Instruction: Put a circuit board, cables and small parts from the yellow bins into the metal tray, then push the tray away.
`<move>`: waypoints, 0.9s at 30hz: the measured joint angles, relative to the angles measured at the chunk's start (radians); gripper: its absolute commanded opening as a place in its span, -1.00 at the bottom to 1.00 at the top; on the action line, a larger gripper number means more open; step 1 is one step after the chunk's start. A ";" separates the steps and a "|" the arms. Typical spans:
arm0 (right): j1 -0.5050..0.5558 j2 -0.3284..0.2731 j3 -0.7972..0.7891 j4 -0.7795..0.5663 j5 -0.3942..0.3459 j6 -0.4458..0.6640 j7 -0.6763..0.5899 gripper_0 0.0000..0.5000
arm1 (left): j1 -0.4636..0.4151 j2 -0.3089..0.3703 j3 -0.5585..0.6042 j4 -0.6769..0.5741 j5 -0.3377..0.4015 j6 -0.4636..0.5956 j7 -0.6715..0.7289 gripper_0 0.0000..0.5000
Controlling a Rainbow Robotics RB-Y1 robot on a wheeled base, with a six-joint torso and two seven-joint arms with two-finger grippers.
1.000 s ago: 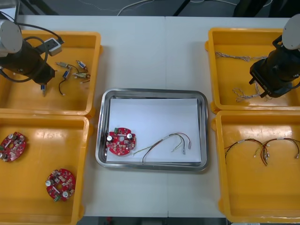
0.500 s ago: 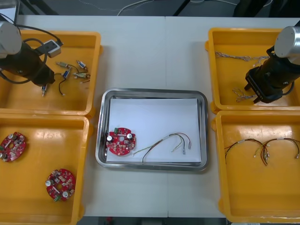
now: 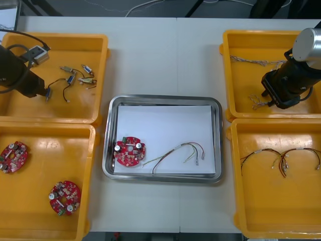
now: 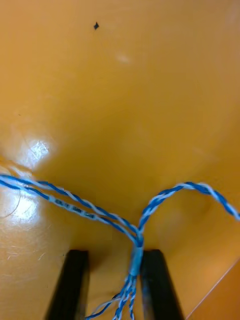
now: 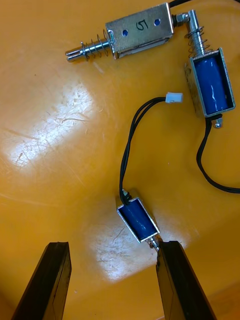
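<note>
Currently right gripper point(image 4: 115, 257) is set astride a cable point(image 4: 90, 212), fingers apart – left gripper point(image 5: 112, 277) (likewise spread) is beside a metal part point(image 5: 137, 225).

Shiny metal tray point(image 3: 162, 100), white inside, sits mid-counter point(image 3: 165, 55) holding a round red circuit board point(image 3: 129, 151) and a thin red and yellow cable point(image 3: 175, 153), lying apart. Left end effector point(image 3: 46, 94) is down in the far-left yellow bin point(image 3: 70, 37) near the small metal parts point(image 3: 80, 75), right end effector point(image 3: 268, 103) over a pale twisted cable point(image 3: 256, 104) in the far-right yellow bin point(image 3: 251, 33)
</note>
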 measured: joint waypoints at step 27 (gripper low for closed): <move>-0.002 -0.017 0.000 -0.214 -0.041 0.197 0.412 -1.00 | 0.029 0.000 -0.084 -0.117 -0.086 -0.034 0.630 1.00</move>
